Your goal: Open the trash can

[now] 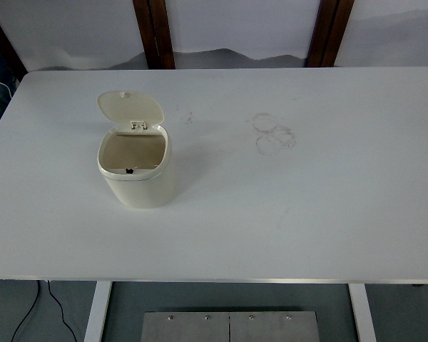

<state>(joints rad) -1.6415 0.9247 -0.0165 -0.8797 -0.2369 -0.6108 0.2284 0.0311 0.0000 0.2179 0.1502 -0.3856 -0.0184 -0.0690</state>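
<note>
A small cream trash can [137,182] stands on the left part of the white table [307,192]. Its lid [130,106] is flipped up and back on the hinge at the far rim, so the dark inside of the can [133,150] shows. Neither robot hand appears anywhere in the top view, and no arm comes in from either side.
Faint ring stains [274,132] mark the table's middle. Dark wooden posts [154,32] stand behind the far edge. A cable [28,313] hangs below the near edge at the left, beside a white table leg [98,313]. A metal plate [230,326] lies under the front.
</note>
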